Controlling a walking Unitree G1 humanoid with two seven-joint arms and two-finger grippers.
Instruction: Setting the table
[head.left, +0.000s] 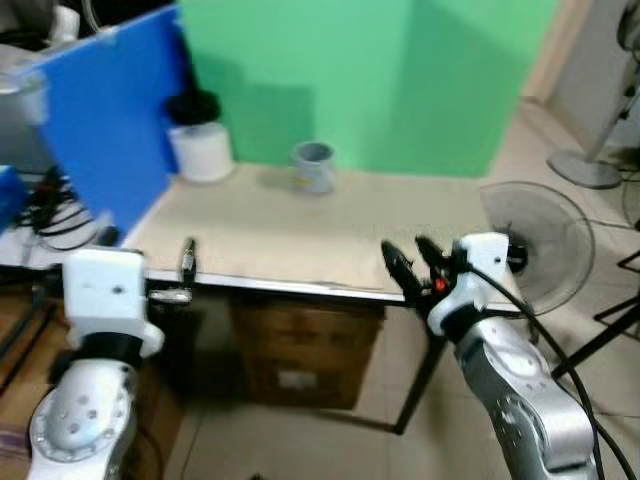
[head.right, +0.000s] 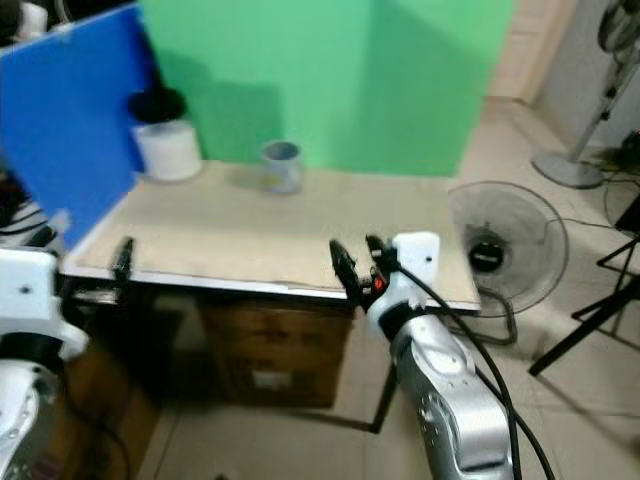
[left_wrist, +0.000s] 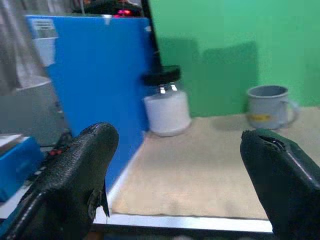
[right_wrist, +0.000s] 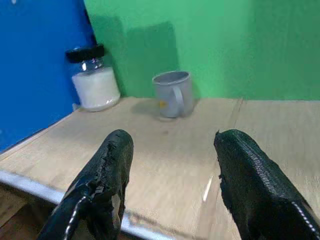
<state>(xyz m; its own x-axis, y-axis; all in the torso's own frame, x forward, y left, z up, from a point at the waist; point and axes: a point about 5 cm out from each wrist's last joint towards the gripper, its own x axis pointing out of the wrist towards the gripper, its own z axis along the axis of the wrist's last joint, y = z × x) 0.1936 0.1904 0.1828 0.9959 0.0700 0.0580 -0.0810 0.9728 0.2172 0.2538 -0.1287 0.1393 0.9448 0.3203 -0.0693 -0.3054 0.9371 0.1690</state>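
Observation:
A grey mug (head.left: 314, 165) stands upright near the back of the beige table (head.left: 290, 240), in front of the green backdrop. To its left, by the blue board, is a white jar with a black lid (head.left: 200, 140). My left gripper (head.left: 180, 277) hovers at the table's front left edge, open, with nothing between its fingers. My right gripper (head.left: 412, 262) is at the front right edge, also open and holding nothing. Both point toward the mug (right_wrist: 173, 93) and the jar (left_wrist: 166, 107), which are well beyond the fingertips.
A blue board (head.left: 110, 110) stands along the table's left side and a green backdrop (head.left: 400, 70) behind it. A cardboard box (head.left: 300, 350) sits under the table. A floor fan (head.left: 535, 240) is right of the table, another fan base (head.left: 585, 168) farther back.

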